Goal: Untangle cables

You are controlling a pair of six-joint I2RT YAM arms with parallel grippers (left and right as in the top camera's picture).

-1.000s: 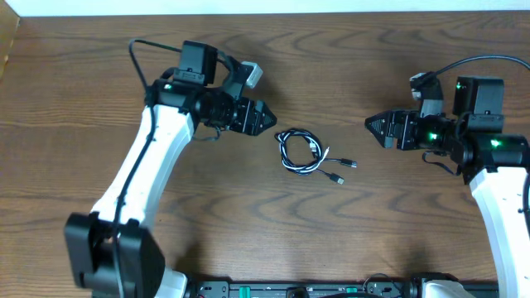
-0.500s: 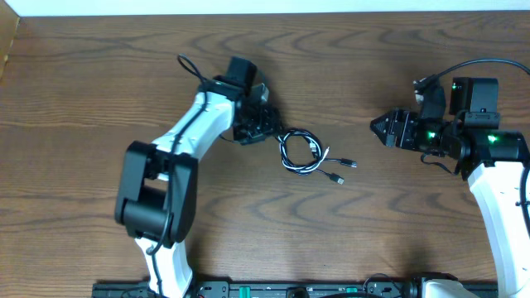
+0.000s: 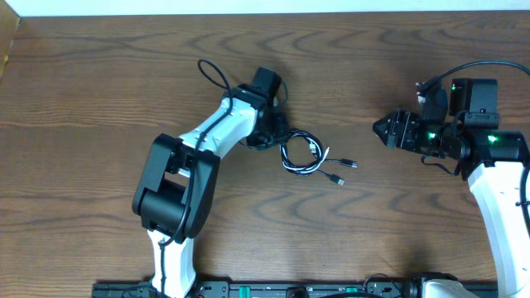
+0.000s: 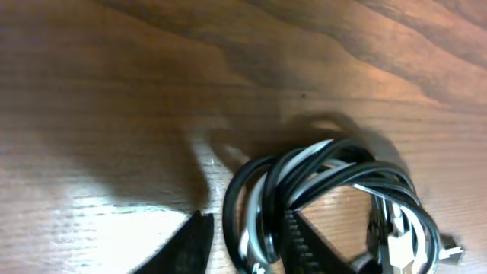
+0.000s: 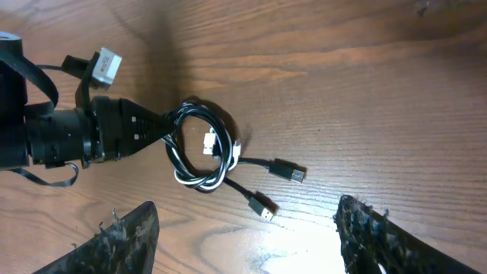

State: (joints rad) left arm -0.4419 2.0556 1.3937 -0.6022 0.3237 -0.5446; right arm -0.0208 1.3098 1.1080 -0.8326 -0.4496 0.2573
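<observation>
Cables [image 3: 300, 153] lie in one small bundle near the middle of the table [image 3: 83, 99]: a white cord [image 4: 374, 176] and a black cord [image 4: 230, 209] wound together into a loose ring. Their plug ends [image 5: 293, 173] trail out flat on the wood toward the right-hand arm. Nothing else touches the bundle apart from one claw.

To my eye these cords are light and limp, thin enough to slide out of a slack pinch. They have just enough spring to hold their coil. Pull on one strand and the whole ring will likely skate along with it, since nothing weighs it down. The sensible places to take hold look like the rim of the ring on one side and a trailing tail just behind its plug on the other. The cord is free there, and the stiff plug body gives a stop against slipping.

The left claw [image 3: 277, 136] is down at the ring's left rim. Its wrist view shows the jaws standing narrow with the outer strands between them. Whether they pinch the strands or only straddle them I cannot tell.

The right claw [image 3: 385, 130] hangs well apart to the right, its jaws spread wide with nothing between them, facing the plug ends.
</observation>
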